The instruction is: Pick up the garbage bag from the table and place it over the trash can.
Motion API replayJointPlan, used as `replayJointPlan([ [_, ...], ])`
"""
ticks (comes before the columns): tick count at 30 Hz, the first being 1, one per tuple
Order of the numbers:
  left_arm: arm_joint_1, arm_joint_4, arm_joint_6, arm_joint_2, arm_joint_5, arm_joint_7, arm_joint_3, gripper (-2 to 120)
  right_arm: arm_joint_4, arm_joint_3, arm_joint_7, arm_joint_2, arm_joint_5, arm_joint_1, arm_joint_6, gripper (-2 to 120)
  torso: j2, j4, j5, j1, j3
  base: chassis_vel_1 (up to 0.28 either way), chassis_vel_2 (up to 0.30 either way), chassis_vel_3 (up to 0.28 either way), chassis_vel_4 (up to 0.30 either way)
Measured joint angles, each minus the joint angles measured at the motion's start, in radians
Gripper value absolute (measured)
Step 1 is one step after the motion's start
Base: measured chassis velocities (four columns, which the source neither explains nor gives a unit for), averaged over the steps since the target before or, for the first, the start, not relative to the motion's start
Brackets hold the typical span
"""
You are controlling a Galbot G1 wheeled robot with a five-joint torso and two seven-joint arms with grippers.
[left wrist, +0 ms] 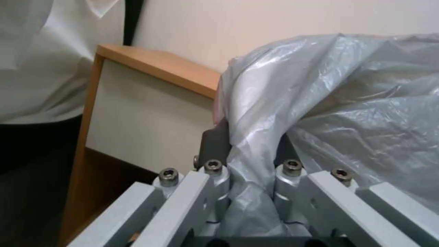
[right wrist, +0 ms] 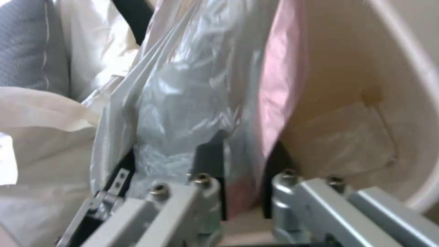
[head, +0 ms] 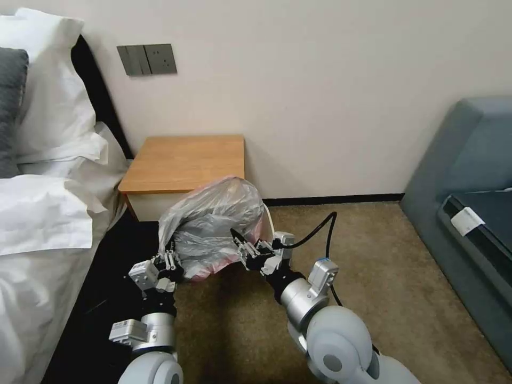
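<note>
- While both arms reach forward and low, the bag (head: pixel 213 224) hangs stretched between them, billowed up in front of the tabletop (head: pixel 184 162), off its surface.
- Left end effector (head: pixel 169 260): clamped on a gathered fold of grey film at the bag's left edge; the left wrist view shows the plastic pinched between the pads.
- Right end effector (head: pixel 242 246): clamped on the pinkish rim at the bag's right edge.
- Can (right wrist: pixel 389 103): directly ahead of the right end effector, its beige inner wall just beside the pink rim; in the head view it sits behind the bag, mostly hidden.
- Key relation: the bag's mouth runs left-right between the grips, and the can lies beyond and under it. Right arm is nearer the can.
- Judgement: the rim is over the can's edge at the left and back, but not yet at the right.
</note>
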Motion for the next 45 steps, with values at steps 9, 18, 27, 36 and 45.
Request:
replayJointPlan([
  [9,0.001,-0.003,-0.001,-0.002,0.011,0.001,0.004,7,0.028,-0.016,0.061,0.021,-0.001,-0.002,-0.034,0,0.0,0.0,0.0001,0.0,0.0,0.0,0.0,0.0,0.0],
  [18,-0.002,-0.004,-0.004,-0.002,0.023,0.002,0.0,7,0.101,-0.026,0.138,0.013,0.004,-0.061,-0.086,0,0.0,0.0,0.0,0.0,0.0,0.0,0.0,0.0,0.0],
  [27,-0.01,-0.004,-0.004,-0.005,0.021,0.002,0.0,7,0.152,-0.006,0.153,-0.006,-0.059,-0.163,-0.106,0,0.0,0.0,0.0001,0.0,0.0,0.0,0.0,0.0,0.0],
  [36,-0.013,-0.007,-0.003,-0.002,0.003,0.001,-0.005,7,0.155,0.034,0.126,-0.012,-0.092,-0.194,-0.1,0,0.0,0.0,0.0002,0.0,0.0,0.0,0.0,0.0,0.0],
  [45,-0.018,-0.014,0.003,0.001,-0.023,-0.004,-0.01,7,0.131,0.074,0.089,-0.02,-0.137,-0.224,-0.084,0,0.0,0.0,0.0001,0.0,0.0,0.0,0.0,0.0,0.0],
])
